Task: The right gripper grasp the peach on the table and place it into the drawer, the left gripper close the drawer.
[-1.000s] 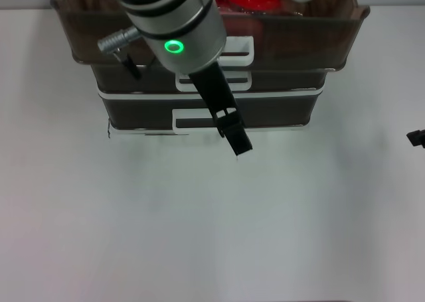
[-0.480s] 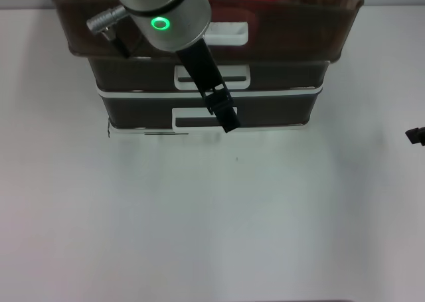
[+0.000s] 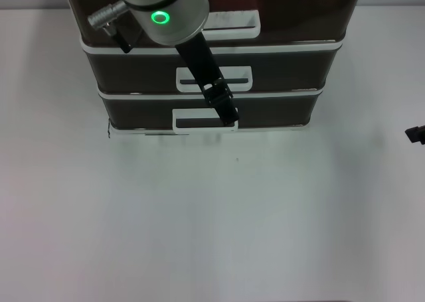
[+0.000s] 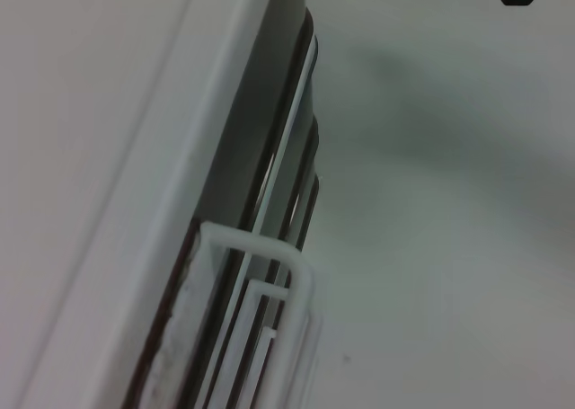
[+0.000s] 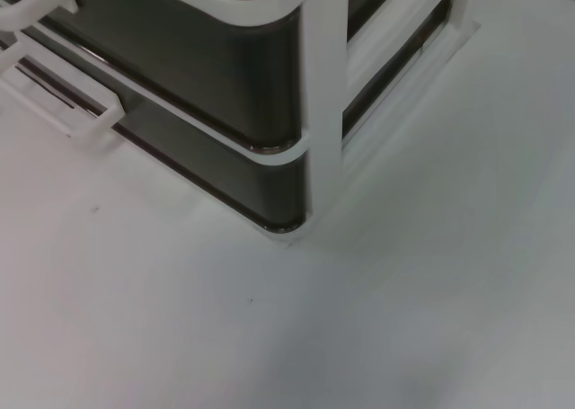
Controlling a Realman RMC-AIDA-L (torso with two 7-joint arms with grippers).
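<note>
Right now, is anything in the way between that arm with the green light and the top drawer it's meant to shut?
Nothing visible stands between them. The left gripper hangs in front of the cabinet's lower handles, and the drawer above already looks pushed in, its front in line with the two below. The right gripper sits off at the table's edge.

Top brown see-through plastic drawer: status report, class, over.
Top brown plastic drawer flush with the two below. Left gripper in front of the lower handles. Right gripper at table edge. No peach visible.
</note>
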